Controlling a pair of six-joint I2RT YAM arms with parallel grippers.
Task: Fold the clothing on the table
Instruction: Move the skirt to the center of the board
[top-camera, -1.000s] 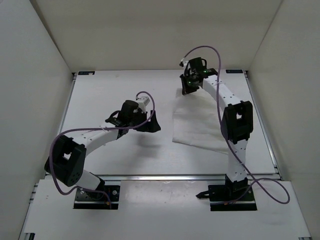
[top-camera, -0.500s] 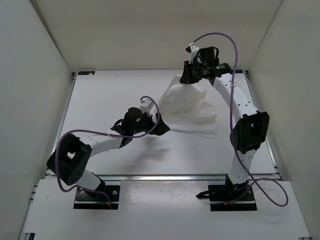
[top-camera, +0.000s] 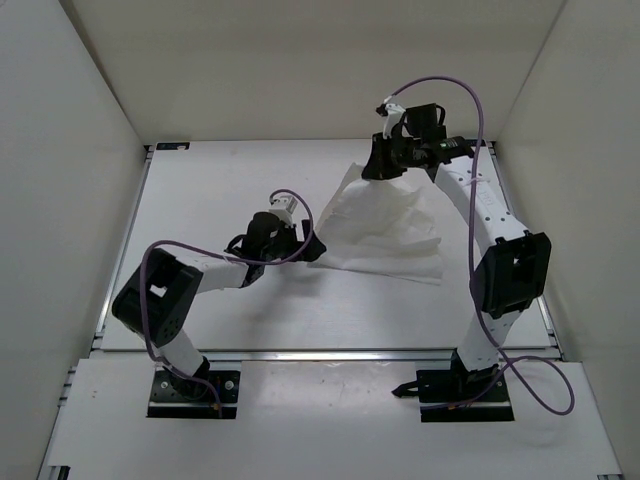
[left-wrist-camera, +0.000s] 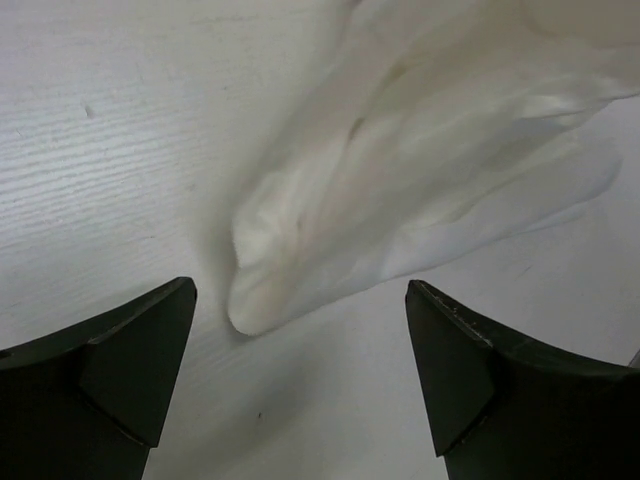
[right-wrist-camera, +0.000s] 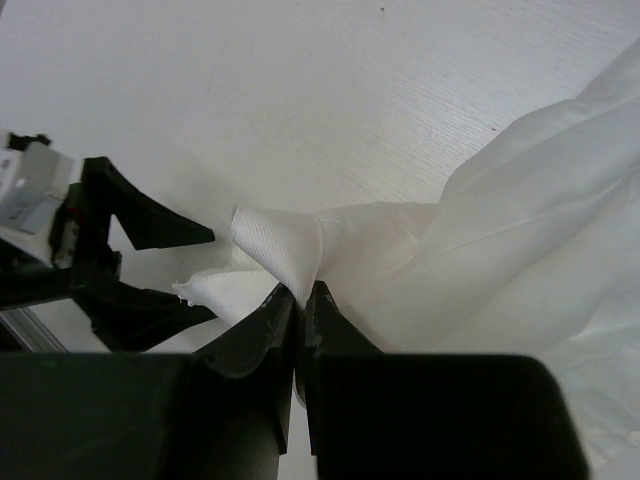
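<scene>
The clothing (top-camera: 385, 228) is a white thin skirt, partly lifted above the white table (top-camera: 220, 190). My right gripper (top-camera: 381, 168) is raised at the far middle and shut on a corner of the clothing (right-wrist-camera: 285, 252), whose fabric drapes down to the table. My left gripper (top-camera: 312, 250) sits low at the skirt's left tip, open, with that rounded tip (left-wrist-camera: 262, 300) just ahead of its fingers (left-wrist-camera: 135, 345) and nothing between them. From the right wrist view, the left gripper (right-wrist-camera: 165, 270) shows to the left of the held corner.
Metal edge rails (top-camera: 128, 240) border the table. White walls (top-camera: 60, 200) enclose it on the left, back and right. A purple cable (top-camera: 440, 95) loops over the right arm.
The right gripper lifted the skirt's corner higher above the table. The left gripper moved slightly down to the skirt's left tip.
</scene>
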